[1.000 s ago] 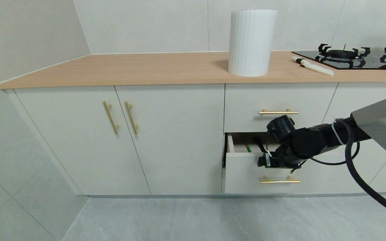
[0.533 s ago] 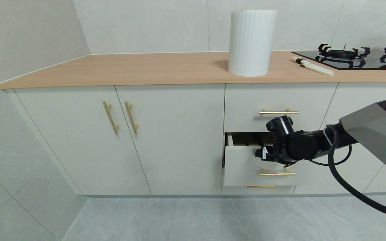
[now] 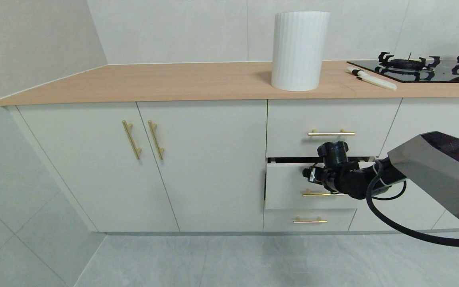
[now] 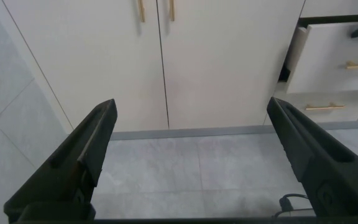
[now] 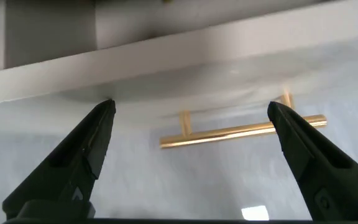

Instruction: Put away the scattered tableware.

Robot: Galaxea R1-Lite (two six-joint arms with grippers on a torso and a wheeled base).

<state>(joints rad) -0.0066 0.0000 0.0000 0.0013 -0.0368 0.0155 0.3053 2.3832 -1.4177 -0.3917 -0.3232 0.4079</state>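
The middle drawer (image 3: 287,185) stands a narrow crack open, its front just proud of the cabinet face. My right gripper (image 3: 308,175) is at that drawer front, just above its gold handle (image 3: 319,194). In the right wrist view the right gripper (image 5: 191,107) is open, with the handle (image 5: 241,130) and the pale front close behind its fingers. My left gripper (image 4: 190,106) is open and holds nothing, low over the floor, facing the cabinet doors. The drawer (image 4: 328,59) shows off to one side there. A white-handled knife (image 3: 373,79) lies on the worktop by the hob.
A tall white ribbed cylinder (image 3: 299,50) stands on the wooden worktop (image 3: 153,81). A black gas hob (image 3: 416,69) is at the far right. Double cabinet doors (image 3: 146,167) are shut on the left. Top drawer (image 3: 331,119) and bottom drawer (image 3: 309,220) are shut. Grey floor tiles lie below.
The middle drawer has slid inward from well open to almost shut, with my right gripper moving in with it. The bottom drawer's handle has come into sight.
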